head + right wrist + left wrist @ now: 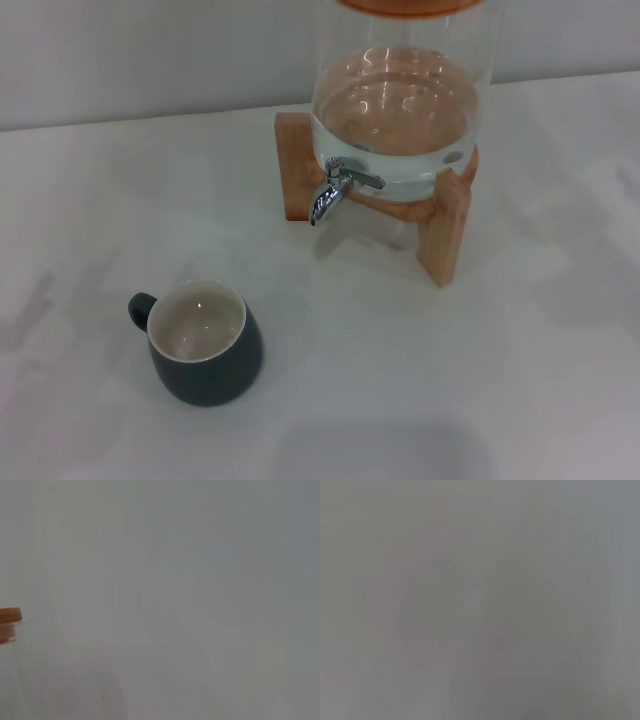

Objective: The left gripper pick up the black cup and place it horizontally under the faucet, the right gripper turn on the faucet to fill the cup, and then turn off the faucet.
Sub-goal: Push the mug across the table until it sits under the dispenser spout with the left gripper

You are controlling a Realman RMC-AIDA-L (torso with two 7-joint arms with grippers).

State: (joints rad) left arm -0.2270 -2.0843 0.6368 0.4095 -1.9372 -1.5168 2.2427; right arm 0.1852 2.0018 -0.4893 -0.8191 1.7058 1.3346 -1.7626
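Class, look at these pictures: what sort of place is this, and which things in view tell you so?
Probably a plain test or demo tabletop set up as a drinks station, not a real kitchen. A glass water jar sits on a wooden stand with a chrome faucet, and a black cup waits on the bare white table.

- Glass jar [398,90]: cut off by the head view's top edge; only a sliver of its orange lid [408,5] shows.
- Wooden stand [443,225]: its rear legs are hidden behind the jar.
- Left wrist view: uniform grey blur; nothing identifiable.
- Right wrist view: mostly featureless pale surface; a small orange-brown piece [9,621] is cut off at one edge, identity undeterminable.
- Neither hand appears in any view, so no position relative to a hand can be given.
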